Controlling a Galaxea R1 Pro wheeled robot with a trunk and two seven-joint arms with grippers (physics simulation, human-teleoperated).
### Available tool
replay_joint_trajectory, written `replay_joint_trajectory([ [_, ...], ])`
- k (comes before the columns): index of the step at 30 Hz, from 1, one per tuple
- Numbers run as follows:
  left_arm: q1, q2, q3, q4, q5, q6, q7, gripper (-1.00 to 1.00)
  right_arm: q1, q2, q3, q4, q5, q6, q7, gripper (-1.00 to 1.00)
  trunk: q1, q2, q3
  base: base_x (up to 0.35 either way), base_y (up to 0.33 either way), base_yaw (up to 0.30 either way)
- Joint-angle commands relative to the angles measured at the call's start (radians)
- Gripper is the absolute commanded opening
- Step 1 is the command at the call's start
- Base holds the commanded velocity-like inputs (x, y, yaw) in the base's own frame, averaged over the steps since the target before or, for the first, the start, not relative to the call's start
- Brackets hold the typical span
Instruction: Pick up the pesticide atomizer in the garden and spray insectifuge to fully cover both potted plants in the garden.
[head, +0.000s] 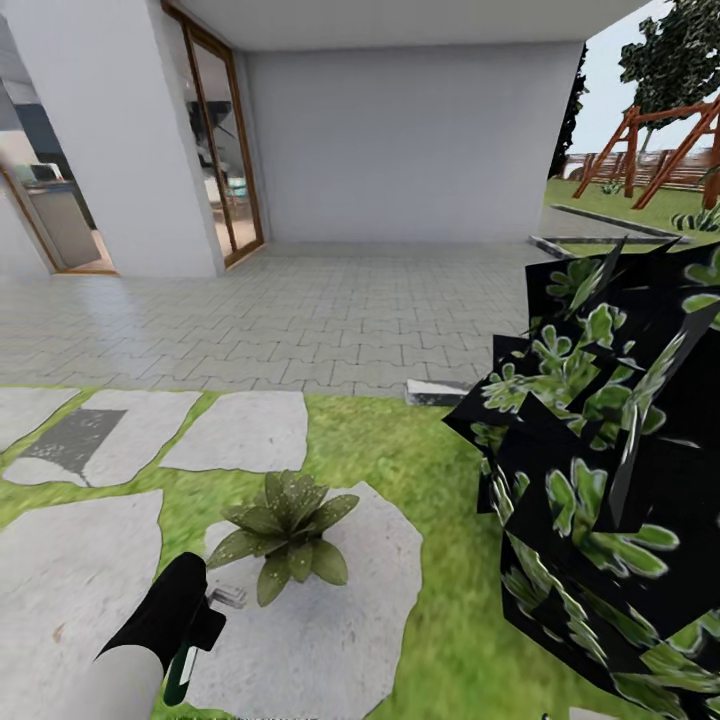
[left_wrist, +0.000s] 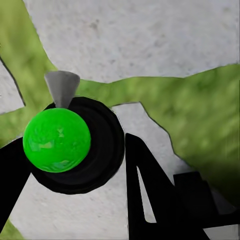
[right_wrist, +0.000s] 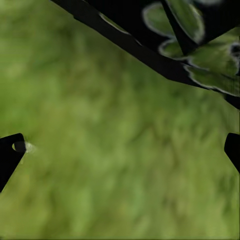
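The left gripper (head: 200, 625) is closed around the pesticide atomizer (left_wrist: 75, 145), a small, light, rigid and probably slick bottle best gripped mid-body, its nozzle (head: 228, 596) beside the potted plant (head: 285, 530); the right gripper (right_wrist: 120, 150) is spread wide, empty.

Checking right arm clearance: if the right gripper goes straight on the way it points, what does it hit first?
Probably the lawn: grass lies dead ahead between the right gripper's open fingers. The dark-leaved shrub sits off to one side of that line. Depth is unclear.
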Motion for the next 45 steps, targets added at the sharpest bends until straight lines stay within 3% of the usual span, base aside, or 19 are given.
replay_joint_trajectory([
  [1, -0.001, -0.002, 0.004, -0.002, -0.012, 0.000, -0.010, -1.00, -0.001, 0.000, -0.007, 0.001, 0.011, -0.003, -0.003, 1.00, 0.000, 0.000, -0.001, 0.000, 0.000, 0.276],
  [16, -0.001, -0.011, 0.004, -0.003, -0.010, 0.000, -0.010, -1.00, -0.001, 0.001, -0.007, 0.001, 0.011, -0.003, -0.002, 1.00, 0.000, 0.000, -0.001, 0.000, -0.059, 0.220],
  [21, -0.011, -0.057, -0.001, -0.008, -0.011, 0.001, -0.021, -1.00, -0.001, 0.000, -0.007, 0.001, 0.011, -0.003, -0.001, 1.00, 0.000, 0.000, -0.001, 0.000, -0.001, 0.003],
  [24, -0.022, -0.102, -0.007, -0.015, -0.014, 0.011, -0.019, -1.00, -0.001, 0.000, -0.008, 0.001, 0.011, -0.003, 0.001, 1.00, 0.000, 0.000, -0.001, 0.000, 0.000, 0.000],
  [26, -0.053, -0.115, -0.014, -0.017, -0.015, 0.017, -0.018, -1.00, -0.001, -0.001, -0.008, 0.001, 0.011, -0.003, 0.000, 1.00, 0.000, 0.000, -0.001, 0.000, 0.000, 0.000],
  [30, -0.075, -0.106, -0.019, -0.017, -0.025, 0.018, -0.015, -1.00, -0.001, -0.001, -0.008, 0.002, 0.011, -0.003, 0.001, 1.00, 0.000, 0.000, -0.001, 0.000, 0.000, 0.000],
  [34, -0.062, -0.065, -0.023, -0.015, -0.026, -0.003, -0.011, -1.00, -0.001, -0.004, -0.007, 0.005, 0.012, -0.002, 0.001, 1.00, 0.000, 0.000, -0.001, 0.000, 0.000, 0.000],
  [37, -0.012, -0.038, -0.018, -0.013, -0.027, -0.094, -0.009, -1.00, -0.001, -0.006, -0.007, 0.006, 0.012, -0.002, 0.001, 1.00, 0.000, 0.000, -0.001, 0.000, 0.000, 0.000],
  [40, 0.005, -0.034, -0.015, -0.008, -0.017, -0.127, -0.007, -1.00, -0.001, -0.006, -0.007, 0.007, 0.012, -0.002, 0.002, 1.00, 0.000, 0.000, -0.001, 0.000, 0.000, 0.000],
  [45, 0.007, -0.051, -0.014, -0.013, -0.011, -0.130, -0.007, -1.00, -0.001, -0.006, -0.007, 0.006, 0.012, -0.003, 0.003, 1.00, 0.000, 0.000, -0.001, 0.000, 0.000, 0.000],
])
